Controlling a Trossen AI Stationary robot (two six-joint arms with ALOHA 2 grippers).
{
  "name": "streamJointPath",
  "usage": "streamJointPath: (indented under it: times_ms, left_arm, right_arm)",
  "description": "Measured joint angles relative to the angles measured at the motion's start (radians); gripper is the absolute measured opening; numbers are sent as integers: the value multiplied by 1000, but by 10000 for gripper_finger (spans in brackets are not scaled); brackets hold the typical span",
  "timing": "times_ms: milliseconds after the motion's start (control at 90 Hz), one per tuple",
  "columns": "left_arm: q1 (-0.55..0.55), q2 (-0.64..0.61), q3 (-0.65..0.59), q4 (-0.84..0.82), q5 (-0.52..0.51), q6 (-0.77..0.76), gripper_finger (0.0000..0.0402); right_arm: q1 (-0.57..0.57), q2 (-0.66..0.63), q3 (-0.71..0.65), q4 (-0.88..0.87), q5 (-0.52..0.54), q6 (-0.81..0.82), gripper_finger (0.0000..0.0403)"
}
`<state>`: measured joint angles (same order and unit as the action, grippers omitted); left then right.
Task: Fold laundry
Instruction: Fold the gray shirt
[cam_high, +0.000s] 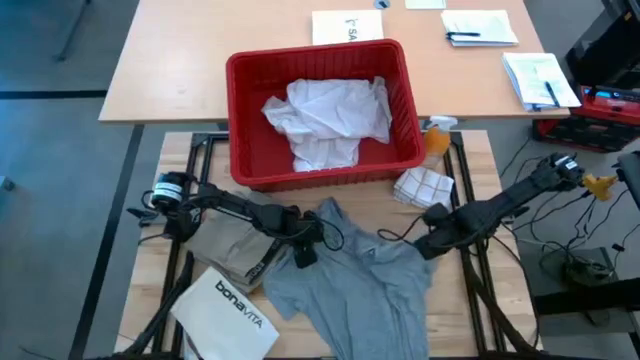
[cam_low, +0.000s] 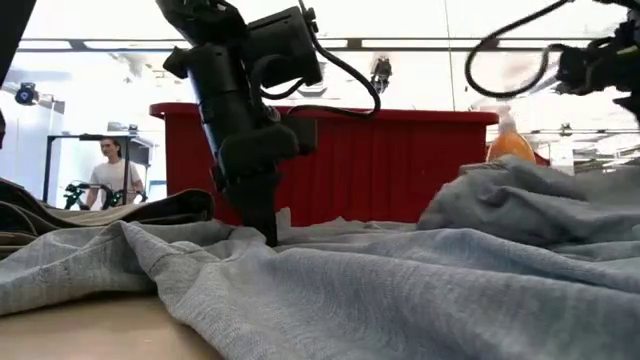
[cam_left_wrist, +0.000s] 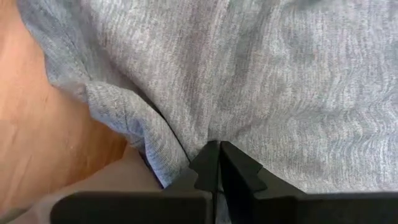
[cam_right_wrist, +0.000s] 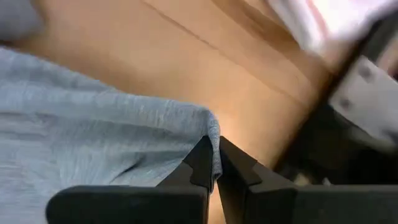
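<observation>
A grey T-shirt (cam_high: 370, 275) lies crumpled on the wooden table near its front edge. My left gripper (cam_high: 303, 252) is shut at the shirt's left side, pointing down. At the shirt's right side, my right gripper (cam_high: 432, 243) is shut on its edge. A khaki-tan piece (cam_high: 225, 245) lies flat on the table under my left arm. The white shirt (cam_high: 325, 120) lies bunched inside a red basket (cam_high: 240, 120) at the back. My left gripper pinches a raised fold of the T-shirt (cam_left_wrist: 186, 146) near its left edge between its two shut fingers. The fingers (cam_low: 268, 225) come from above, pointing down. The cloth around them lies slack on the table. My right gripper pinches the T-shirt's hemmed right edge (cam_right_wrist: 213, 127) between its two fingertips. The cloth there (cam_low: 500, 185) stands raised off the table, while the remainder of the shirt lies on the table.
A stiff white bag printed "bonavita" (cam_high: 232, 308) lies at the front left, partly on the khaki piece. A checked cloth (cam_high: 425, 185) and an orange spray bottle (cam_high: 437, 135) sit right of the basket. Papers (cam_high: 480, 25) lie on the far table. A person (cam_low: 110, 170) stands far behind.
</observation>
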<state>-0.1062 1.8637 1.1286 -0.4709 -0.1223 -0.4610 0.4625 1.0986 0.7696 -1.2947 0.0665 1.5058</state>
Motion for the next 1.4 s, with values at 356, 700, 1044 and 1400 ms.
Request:
streamJointPath:
  times_ms: [356, 700, 1044, 1400]
  left_arm:
    - [24, -23, 134, 19, -1, 18, 0]
    - [96, 166, 387, 86, 86, 218, 0]
    - [108, 408, 647, 122, 267, 303, 0]
    - [134, 433, 659, -99, 181, 351, 0]
  right_arm:
    - [47, 63, 7, -12, -123, 48, 0]
    - [142, 57, 7, -52, -179, 207, 0]
    - [175, -1, 8, -87, -171, 340, 0]
    - [177, -31, 35, -250, -192, 372, 0]
